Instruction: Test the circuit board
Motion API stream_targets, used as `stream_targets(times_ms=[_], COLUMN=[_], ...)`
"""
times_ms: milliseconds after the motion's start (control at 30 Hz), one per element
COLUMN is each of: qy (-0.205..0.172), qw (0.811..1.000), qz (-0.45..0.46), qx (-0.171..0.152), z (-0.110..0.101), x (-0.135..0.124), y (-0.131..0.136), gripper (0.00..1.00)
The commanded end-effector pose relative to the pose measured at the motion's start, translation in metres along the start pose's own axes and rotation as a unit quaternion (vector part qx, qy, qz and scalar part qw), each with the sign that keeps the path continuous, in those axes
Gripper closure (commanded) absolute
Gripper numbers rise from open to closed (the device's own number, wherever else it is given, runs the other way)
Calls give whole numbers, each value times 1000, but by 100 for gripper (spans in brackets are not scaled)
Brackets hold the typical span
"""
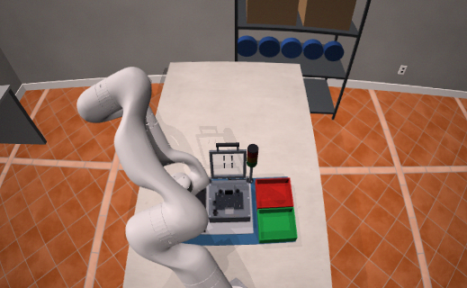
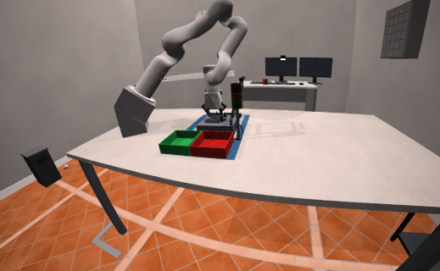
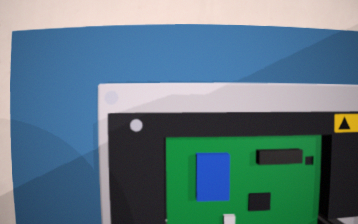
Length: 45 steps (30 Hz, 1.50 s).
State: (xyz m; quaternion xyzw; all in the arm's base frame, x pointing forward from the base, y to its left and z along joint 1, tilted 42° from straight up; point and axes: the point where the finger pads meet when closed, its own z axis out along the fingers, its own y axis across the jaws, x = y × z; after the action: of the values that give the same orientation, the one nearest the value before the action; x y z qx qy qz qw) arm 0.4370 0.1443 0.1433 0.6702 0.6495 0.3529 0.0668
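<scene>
The green circuit board [image 3: 240,175] lies component side up in the black tray [image 3: 230,125]; a blue block, dark chips and a white part show on it. My gripper [image 2: 214,113] points down, low over the tray. Its fingers stand wide, closed on the board's side edges, though the wrist view barely shows the tips. The tester [image 1: 216,219] beside it has its lid [image 1: 211,164] standing open. The signal light [image 1: 252,155] [image 2: 236,95] looks unlit. The red bin [image 1: 274,191] [image 2: 212,144] and green bin [image 1: 276,224] [image 2: 180,141] are empty. The lone post is too small to make out surely.
The bins stand side by side next to the tester. The signal light's thin pole rises near the lid and the red bin. A blue mat [image 3: 55,75] [image 1: 229,239] lies under the tray and tester. The arm hides the tray in the top view.
</scene>
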Motion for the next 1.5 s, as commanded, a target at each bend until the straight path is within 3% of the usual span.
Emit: stream_targets(times_ms=[0, 800, 1467], qy=[0, 0, 0], qw=[1000, 1000, 1000], qz=[0, 0, 0], qx=[0, 0, 0], z=[0, -2, -25], x=[0, 0, 0], y=[0, 0, 0], gripper=[21, 21, 21])
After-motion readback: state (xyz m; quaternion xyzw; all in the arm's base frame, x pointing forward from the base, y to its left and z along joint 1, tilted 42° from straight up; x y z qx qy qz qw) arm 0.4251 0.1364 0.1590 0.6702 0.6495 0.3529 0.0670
